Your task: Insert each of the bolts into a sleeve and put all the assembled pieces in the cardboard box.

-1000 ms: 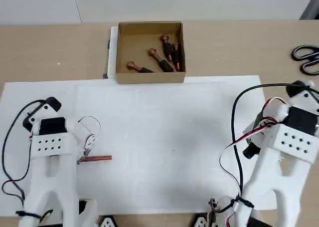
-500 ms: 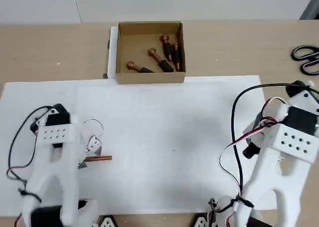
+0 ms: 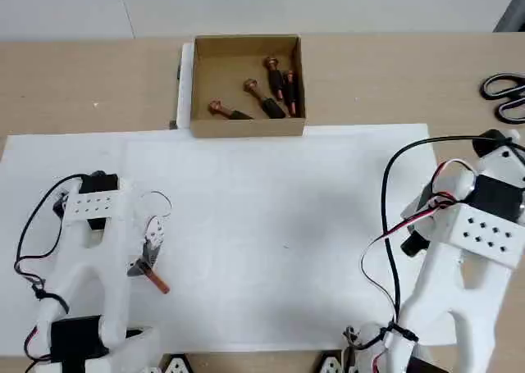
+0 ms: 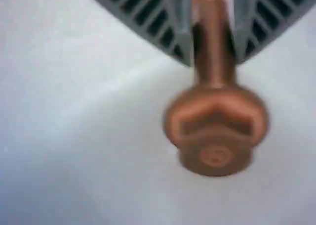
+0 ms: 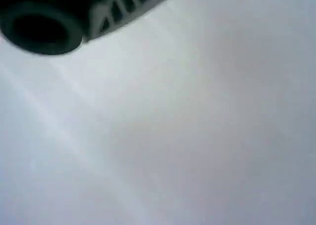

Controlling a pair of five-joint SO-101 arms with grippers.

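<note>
Surface: wooden table [image 3: 82, 78] under a white sheet [image 3: 287, 193]; scissors [image 3: 504, 90] at the far right edge.
Cardboard box [image 3: 246, 38]: at the far edge of the sheet, holding four assembled pieces [image 3: 267, 102].
Left gripper [image 3: 148, 262]: clamped on the shank of a copper bolt [image 3: 157, 282]; in the left wrist view the jaws press on both sides of the shank and the flanged head hangs free over the sheet.
Bolt position: near the front left of the sheet, tilted, shank end lowest.
Right gripper [image 5: 64, 22]: closed on a black sleeve [image 5: 42, 29], open bore visible, held above the sheet at the right side.
Gap: bolt and sleeve well apart, most of the sheet between them.
Change: a second ago the bolt lies level, pointing right; now swung to a downward slant. Left arm also shifted and turned; right arm almost as before.
Meaning for task: last bolt picked up but not yet mated; four pieces done, one pending.
Next step, as judged: bring both arms to the middle, line the shank up with the bore.
Risk: shank end pointing to the front, so a re-aim seems likely before insertion.
</note>
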